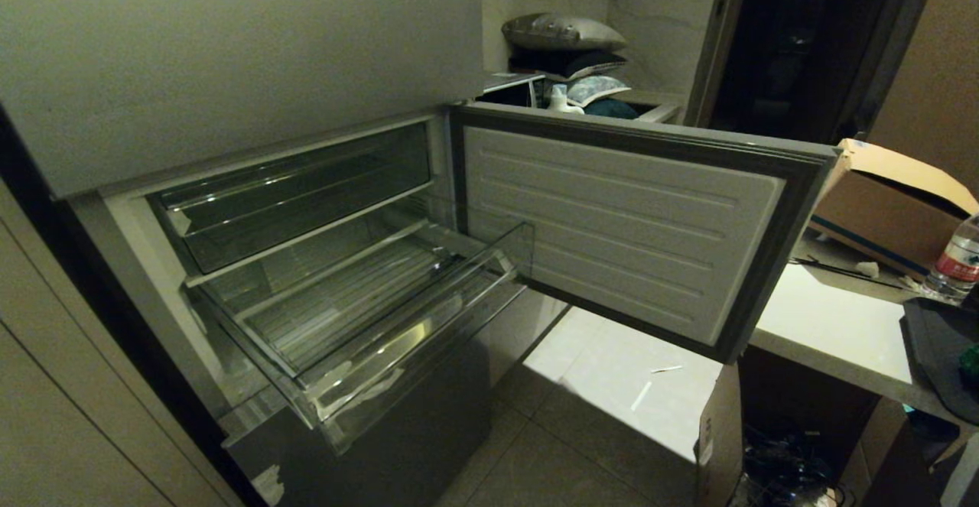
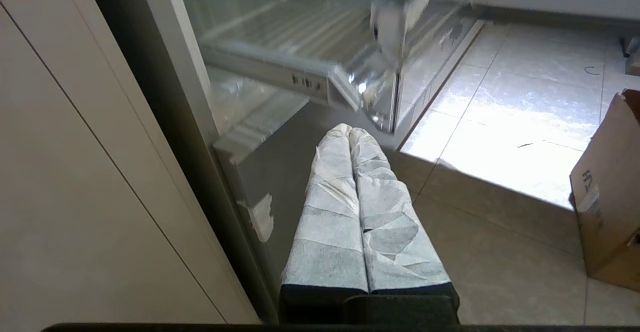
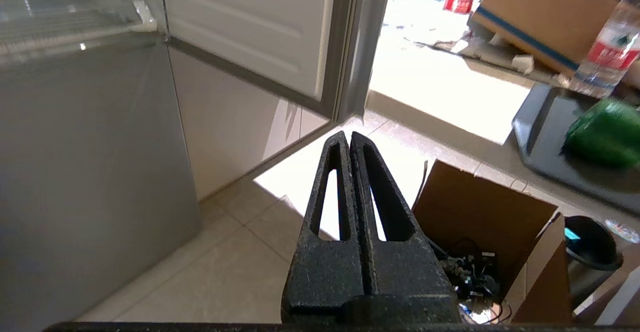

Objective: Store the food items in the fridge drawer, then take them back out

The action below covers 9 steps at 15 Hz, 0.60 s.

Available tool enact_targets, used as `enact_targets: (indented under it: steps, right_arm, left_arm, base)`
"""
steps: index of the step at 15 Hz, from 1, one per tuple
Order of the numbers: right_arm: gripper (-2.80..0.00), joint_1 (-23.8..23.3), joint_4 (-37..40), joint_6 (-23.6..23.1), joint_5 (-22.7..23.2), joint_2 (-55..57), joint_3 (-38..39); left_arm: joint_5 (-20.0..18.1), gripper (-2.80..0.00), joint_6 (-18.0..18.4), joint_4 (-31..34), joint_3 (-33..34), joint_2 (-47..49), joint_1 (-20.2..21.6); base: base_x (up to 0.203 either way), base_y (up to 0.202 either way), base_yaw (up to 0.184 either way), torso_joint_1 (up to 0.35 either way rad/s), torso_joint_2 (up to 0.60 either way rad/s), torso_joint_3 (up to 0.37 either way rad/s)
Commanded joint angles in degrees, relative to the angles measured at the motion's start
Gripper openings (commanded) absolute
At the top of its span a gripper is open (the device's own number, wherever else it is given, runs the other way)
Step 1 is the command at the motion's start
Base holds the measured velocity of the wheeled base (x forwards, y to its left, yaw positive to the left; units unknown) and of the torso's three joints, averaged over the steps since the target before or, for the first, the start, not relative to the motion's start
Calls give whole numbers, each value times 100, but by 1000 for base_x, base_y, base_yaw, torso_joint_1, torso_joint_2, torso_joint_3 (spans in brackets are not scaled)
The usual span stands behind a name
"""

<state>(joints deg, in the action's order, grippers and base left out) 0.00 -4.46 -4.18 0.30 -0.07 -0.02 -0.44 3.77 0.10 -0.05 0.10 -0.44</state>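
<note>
With both grippers' fingers together and empty, the right gripper [image 3: 350, 139] should open before reaching the green food item [image 3: 607, 131] on the worktop's dark tray [image 3: 537, 126], then carry it to the open fridge drawer [image 1: 398, 339].

Tiled floor [image 1: 604, 385], white counter [image 1: 826, 323], dim room.

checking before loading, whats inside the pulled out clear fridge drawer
Nothing: the fridge drawer shows only its bare ribbed floor. Its back end runs under the upper clear tray, where glare hides detail.
</note>
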Motion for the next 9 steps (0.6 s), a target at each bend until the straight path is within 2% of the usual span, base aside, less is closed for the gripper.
enact_targets:
  steps: [1, 9]
  right_arm:
    - [-280, 0, -2, 64, -4, 5, 178]
    - [-280, 0, -11, 139, -13, -1, 178]
  left_arm:
    - [0, -280, 1, -1, 4, 8, 0]
    - [0, -280, 1, -1, 2, 8, 0]
  base:
    - [0, 0, 0, 217, -481, -278]
    - [0, 0, 0, 168, -367, -201]
